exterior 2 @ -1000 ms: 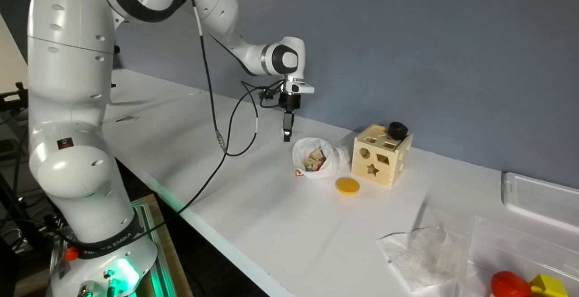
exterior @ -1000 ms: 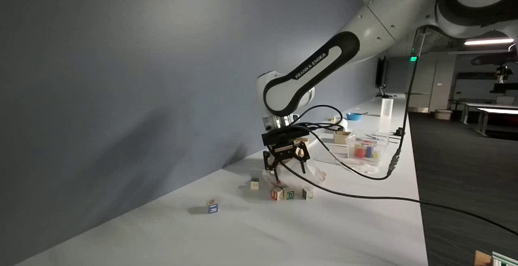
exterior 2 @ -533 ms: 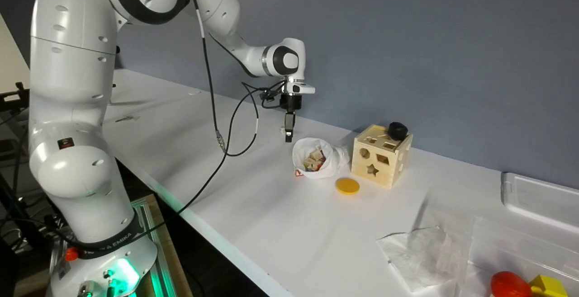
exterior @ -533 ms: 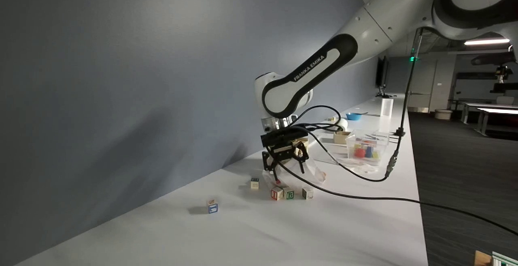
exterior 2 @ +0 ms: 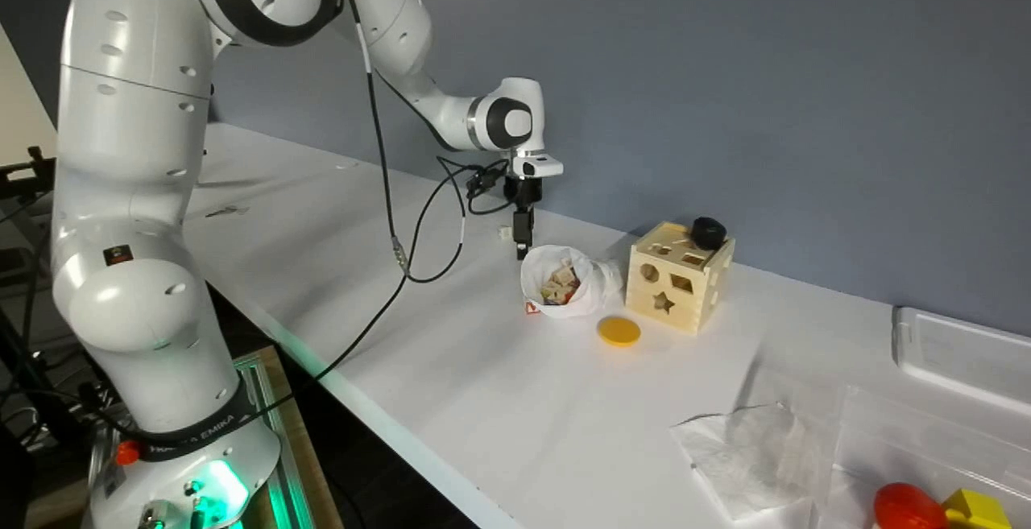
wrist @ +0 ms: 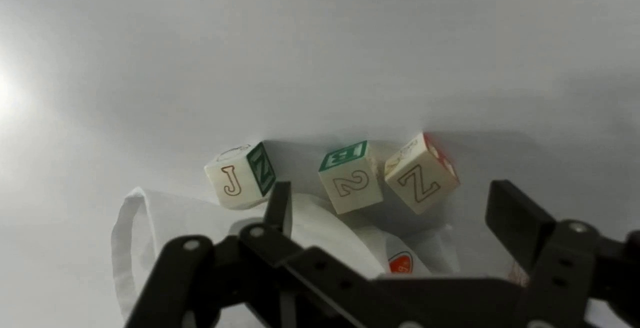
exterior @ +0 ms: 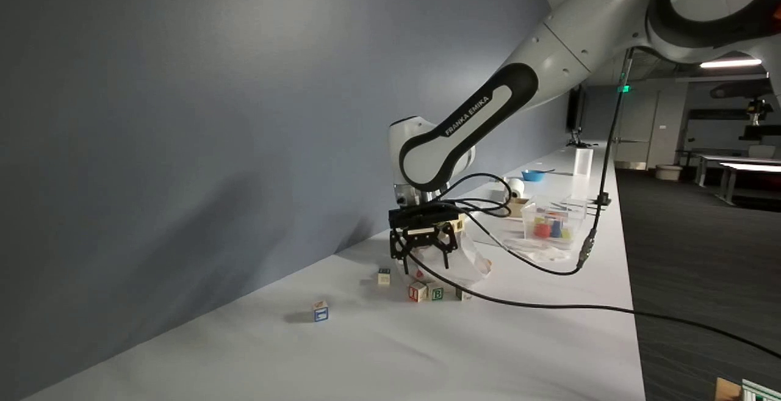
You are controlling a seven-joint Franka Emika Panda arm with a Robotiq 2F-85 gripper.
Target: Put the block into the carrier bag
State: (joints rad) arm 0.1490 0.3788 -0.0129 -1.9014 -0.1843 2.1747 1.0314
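My gripper is open and empty above the table, beside the white carrier bag; it shows in both exterior views (exterior: 426, 265) (exterior 2: 523, 252) and in the wrist view (wrist: 392, 200). The bag (exterior 2: 592, 287) stands open with several wooden blocks (exterior 2: 561, 281) inside. In the wrist view a J block (wrist: 235, 180), a 2 block (wrist: 351, 180) and a Z block (wrist: 422, 178) lie on the table next to the bag (wrist: 327, 238). The 2 and Z blocks appear between the fingers, below them. In an exterior view, another block (exterior: 384, 276) and a farther one (exterior: 320, 311) lie apart.
A wooden shape-sorter box (exterior 2: 672, 279) with a black piece (exterior 2: 708, 233) on top stands beside the bag, near the wall. A yellow disc (exterior 2: 619, 331) and crumpled plastic (exterior 2: 749, 456) lie nearby. A clear bin (exterior: 552, 218) holds coloured pieces. The arm's cable (exterior: 549, 306) hangs across the table.
My gripper has moved lower and a little sideways, and turned slightly so its fingers sit more level. It stays open. The blocks and the bag have not moved.
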